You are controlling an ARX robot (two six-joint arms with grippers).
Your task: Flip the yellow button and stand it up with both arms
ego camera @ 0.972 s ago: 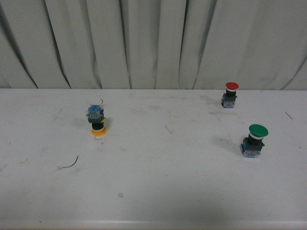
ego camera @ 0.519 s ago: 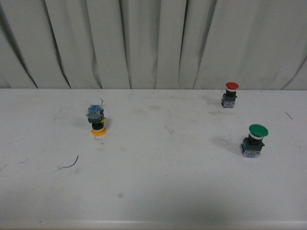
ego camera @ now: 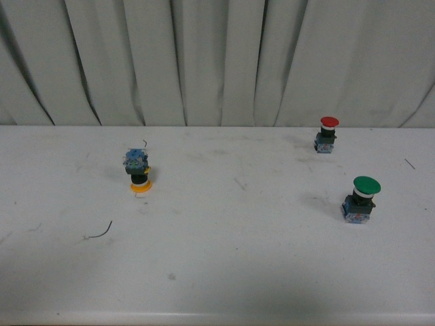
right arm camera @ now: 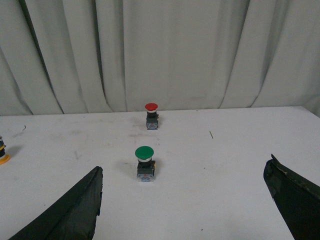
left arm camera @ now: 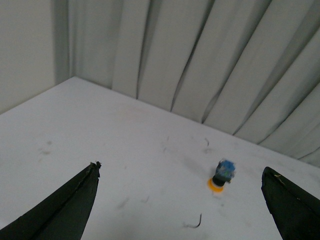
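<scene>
- Left hand: fingers spread wide, empty, above the surface.
- Right hand: likewise wide, empty.
- Yellow button: left of centre in the front view, inverted on its cap.
- Red button, green button: right side, upright.

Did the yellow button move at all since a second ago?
No. The yellow button still rests cap-down in the same spot, just as far from the thin curved wire scrap nearer the camera.

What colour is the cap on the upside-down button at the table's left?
Yellow-orange; the yellow button shows its cap best in the front view.
</scene>
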